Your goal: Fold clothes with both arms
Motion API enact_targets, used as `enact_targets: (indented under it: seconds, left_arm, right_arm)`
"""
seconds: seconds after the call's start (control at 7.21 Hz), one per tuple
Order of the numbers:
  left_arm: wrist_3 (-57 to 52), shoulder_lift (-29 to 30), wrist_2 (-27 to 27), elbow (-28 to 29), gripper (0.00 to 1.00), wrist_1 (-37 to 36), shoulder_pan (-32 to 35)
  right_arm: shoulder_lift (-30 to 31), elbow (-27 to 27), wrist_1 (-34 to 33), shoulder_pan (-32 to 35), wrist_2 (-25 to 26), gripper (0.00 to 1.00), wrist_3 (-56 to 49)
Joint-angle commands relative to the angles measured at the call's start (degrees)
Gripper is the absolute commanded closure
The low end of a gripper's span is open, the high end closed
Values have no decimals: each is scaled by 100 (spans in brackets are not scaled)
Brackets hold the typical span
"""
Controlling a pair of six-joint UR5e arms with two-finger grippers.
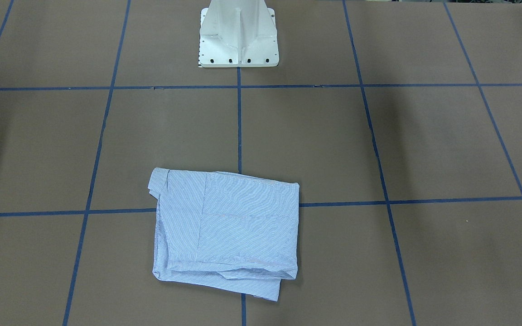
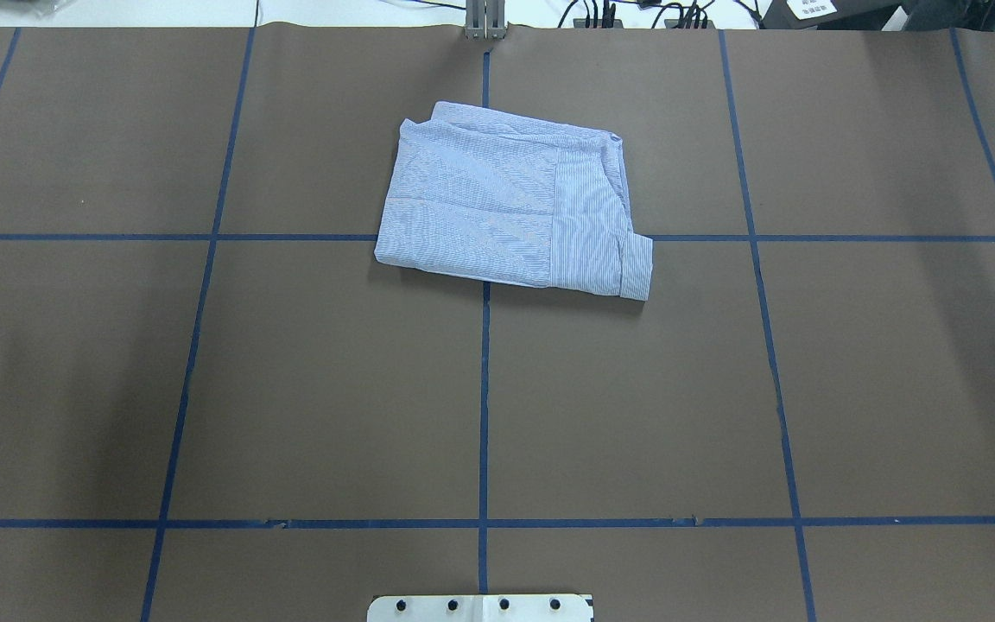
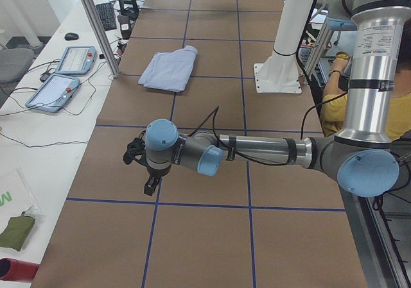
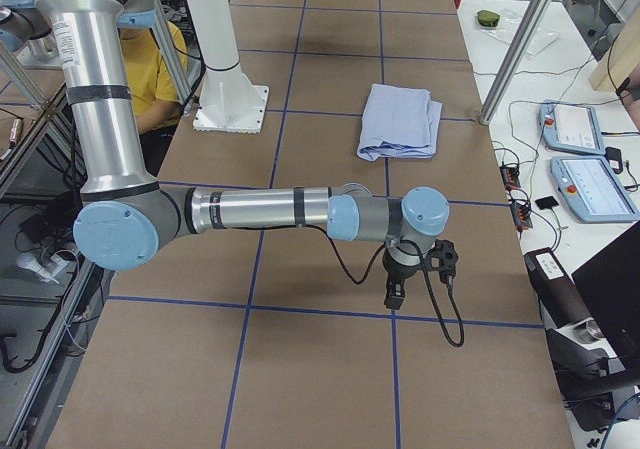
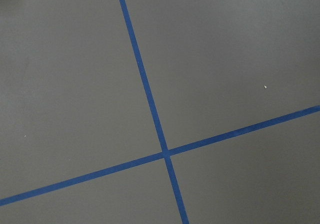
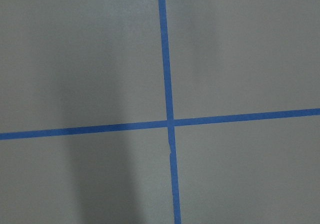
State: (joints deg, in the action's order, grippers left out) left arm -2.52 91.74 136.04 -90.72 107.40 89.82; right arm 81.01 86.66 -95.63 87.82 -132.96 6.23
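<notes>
The light blue striped shirt (image 1: 229, 226) lies folded into a compact rectangle on the brown table, at the middle of the far side from the robot (image 2: 506, 203). It also shows in the left side view (image 3: 168, 70) and the right side view (image 4: 400, 121). My left arm stretches low over the table's left end, and its gripper (image 3: 149, 186) points down, far from the shirt. My right gripper (image 4: 393, 296) hangs over the table's right end, also far from the shirt. Both grippers are open. Both wrist views show only bare table and blue tape.
The white pedestal base (image 1: 237, 36) stands at the robot's side of the table. Blue tape lines (image 2: 484, 389) grid the table. Teach pendants (image 3: 64, 76) and a metal post (image 3: 96, 25) sit at the far edge. A person in yellow (image 4: 150, 79) sits behind the robot.
</notes>
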Motion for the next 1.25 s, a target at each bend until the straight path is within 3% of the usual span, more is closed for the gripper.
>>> enact_targets:
  seconds: [0.0,0.28,0.42,1.11]
  left_arm:
    - [6,-104,-226,-69,1,18,-17]
    - [-3,-51,-219,-60,1,35,-17]
    - [-11,-33,-193,-69,1,53,-25]
    - [-47,-42,-175,-51,1,123,-25]
  right_arm:
    - [46,105,0,-98,7,0,28]
    - [46,114,-9,-98,-54,0,27]
    - [55,123,0,-89,-324,0,10]
    - [37,175,0,-89,-107,0,27]
